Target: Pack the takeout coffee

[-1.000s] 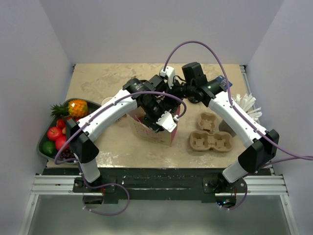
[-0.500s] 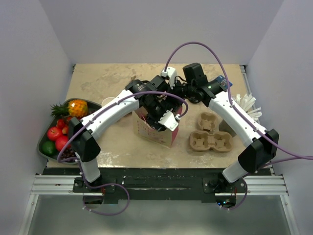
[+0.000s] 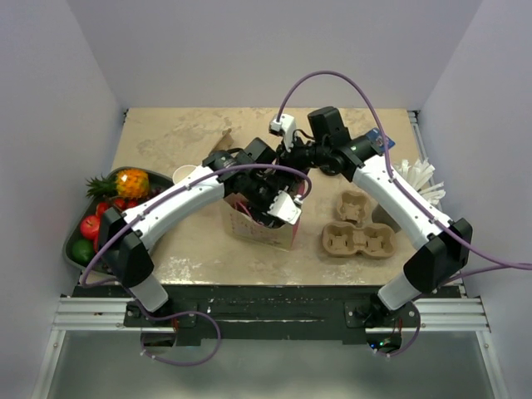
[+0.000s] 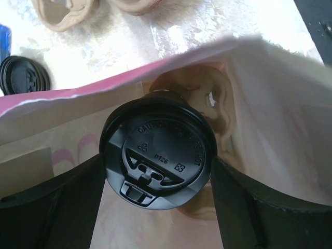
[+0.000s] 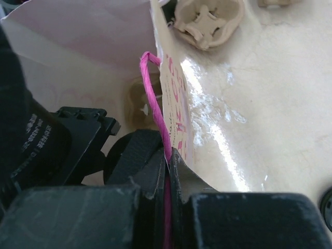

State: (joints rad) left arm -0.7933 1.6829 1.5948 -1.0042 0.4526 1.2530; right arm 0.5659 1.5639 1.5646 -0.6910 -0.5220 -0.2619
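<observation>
1. I'm gripping the takeout coffee (image 4: 155,150) in my left hand (image 4: 158,179), inside the paper bag (image 4: 280,104), above the pulp carrier (image 4: 215,98).
2. My right hand (image 5: 168,166) is pinching the bag's rim; if it slips, the wall is collapsing onto the cup.
3. Missing the carrier's well risks tipping it.

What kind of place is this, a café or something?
Likely a walled test bench staged as a café counter: a lidded takeout coffee at an open paper bag, pulp cup carriers beside it.

Bright, even light; glare on the table (image 5: 210,111).
</observation>
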